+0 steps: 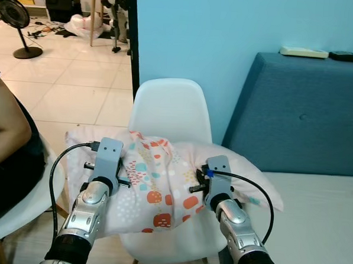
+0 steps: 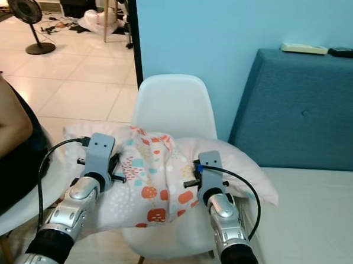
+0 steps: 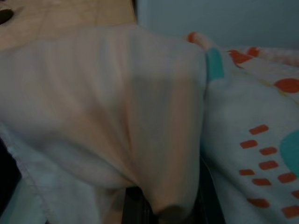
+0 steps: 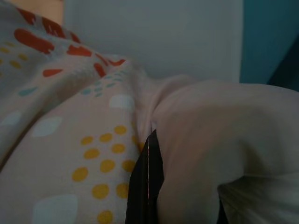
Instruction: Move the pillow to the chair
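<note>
In the eye views the pillow was held above the seat of the white chair, overhanging both sides; letting go evenly looked the sound finish. The left gripper and right gripper held it up. A person's arm sat near the left; the blue sofa stood right.

The left wrist view showed bunched fabric; the grip was probably closed.

In the right wrist view one finger pinched a fold.

Two white chairs are counted, one pillow, one standing fan, one sofa, and two remotes.
</note>
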{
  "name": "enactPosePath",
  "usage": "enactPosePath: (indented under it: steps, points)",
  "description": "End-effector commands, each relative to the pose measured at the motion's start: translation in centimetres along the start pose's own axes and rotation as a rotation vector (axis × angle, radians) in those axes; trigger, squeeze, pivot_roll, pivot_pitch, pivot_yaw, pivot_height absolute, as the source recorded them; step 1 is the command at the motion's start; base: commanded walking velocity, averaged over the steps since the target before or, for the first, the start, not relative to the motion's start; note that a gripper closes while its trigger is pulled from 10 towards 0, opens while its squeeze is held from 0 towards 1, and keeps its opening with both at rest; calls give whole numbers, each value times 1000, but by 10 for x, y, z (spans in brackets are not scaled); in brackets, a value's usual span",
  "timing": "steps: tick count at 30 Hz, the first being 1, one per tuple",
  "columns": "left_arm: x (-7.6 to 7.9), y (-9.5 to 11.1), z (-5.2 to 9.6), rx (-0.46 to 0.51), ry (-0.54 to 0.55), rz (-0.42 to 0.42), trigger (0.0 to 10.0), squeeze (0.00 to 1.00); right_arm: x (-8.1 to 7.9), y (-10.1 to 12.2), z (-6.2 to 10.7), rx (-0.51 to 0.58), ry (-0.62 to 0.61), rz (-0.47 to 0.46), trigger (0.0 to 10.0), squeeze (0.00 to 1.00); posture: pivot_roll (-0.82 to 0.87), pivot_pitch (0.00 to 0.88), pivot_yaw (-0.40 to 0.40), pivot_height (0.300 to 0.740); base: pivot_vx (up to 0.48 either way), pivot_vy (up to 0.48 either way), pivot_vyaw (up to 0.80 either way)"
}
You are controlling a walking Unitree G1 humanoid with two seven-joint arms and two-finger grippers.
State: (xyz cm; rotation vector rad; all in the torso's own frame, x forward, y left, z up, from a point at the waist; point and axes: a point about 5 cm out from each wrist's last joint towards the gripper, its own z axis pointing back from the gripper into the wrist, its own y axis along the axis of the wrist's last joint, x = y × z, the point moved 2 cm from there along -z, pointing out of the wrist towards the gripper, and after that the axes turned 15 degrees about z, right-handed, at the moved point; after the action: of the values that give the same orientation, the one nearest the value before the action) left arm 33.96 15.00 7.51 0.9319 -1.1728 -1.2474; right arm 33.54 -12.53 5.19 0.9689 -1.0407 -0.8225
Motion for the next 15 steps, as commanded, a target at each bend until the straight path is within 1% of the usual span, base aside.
enactPosePath:
  steps: [1, 3, 6, 9, 15]
  points:
    - [14, 8, -3, 35, -54, -6, 10000, 0, 5, 7, -2, 30, -21, -2, 10000, 0, -49, 22, -8, 740, 341, 0, -800]
    - [15, 7, -3, 34, -55, -8, 10000, 0, 6, 6, -2, 24, -25, -25, 10000, 0, -49, 23, -9, 740, 345, 0, -481]
    - [15, 7, -3, 35, -53, -6, 10000, 0, 4, 8, -2, 37, -10, 10, 10000, 0, -48, 25, -13, 740, 335, 0, 0]
    - [15, 7, -3, 37, -52, -6, 10000, 0, 4, 8, -2, 37, -9, 12, 10000, 0, -47, 27, -15, 740, 280, 0, 0]
    - [13, 7, -2, 47, -31, 6, 10000, 0, 2, 9, -3, 35, -1, 9, 10000, 0, -43, 36, -23, 740, 0, 0, 0]
